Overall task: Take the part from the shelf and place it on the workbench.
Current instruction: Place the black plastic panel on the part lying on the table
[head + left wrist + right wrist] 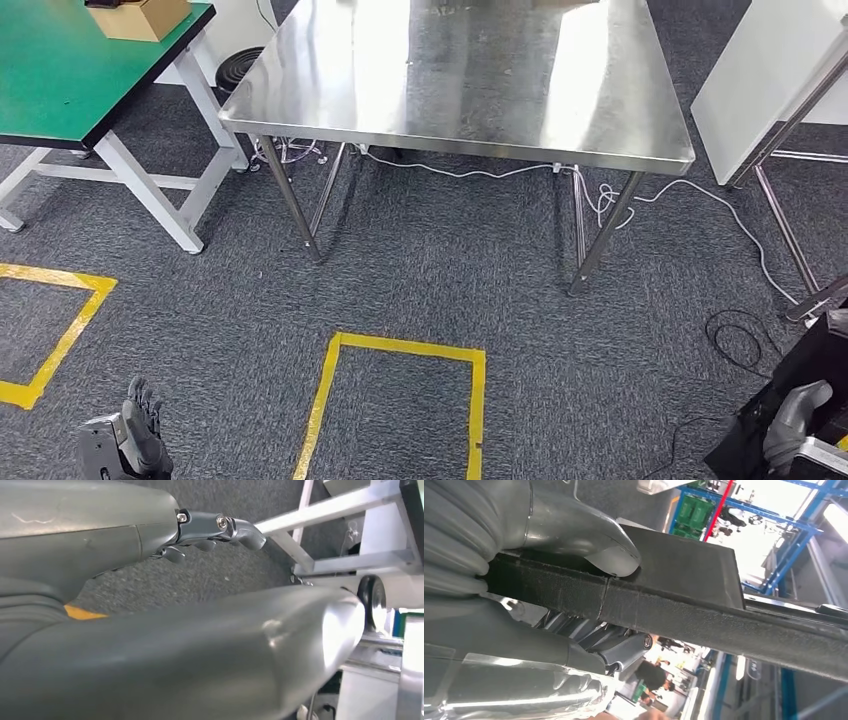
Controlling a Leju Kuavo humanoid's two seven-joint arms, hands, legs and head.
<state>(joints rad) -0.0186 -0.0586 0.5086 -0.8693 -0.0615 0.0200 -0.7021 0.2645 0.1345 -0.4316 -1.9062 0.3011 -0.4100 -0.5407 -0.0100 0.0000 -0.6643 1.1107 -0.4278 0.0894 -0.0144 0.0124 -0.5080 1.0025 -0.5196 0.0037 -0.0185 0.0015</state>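
right hand clamped on flat black part, thumb on top. left hand hanging low, fingers apart, holding nothing. steel workbench ahead, near edge facing, open carpet between.

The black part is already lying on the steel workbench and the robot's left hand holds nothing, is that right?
Not quite. The black part is not on the steel workbench; the right hand grips it, as the right wrist view shows. The left hand does hold nothing.
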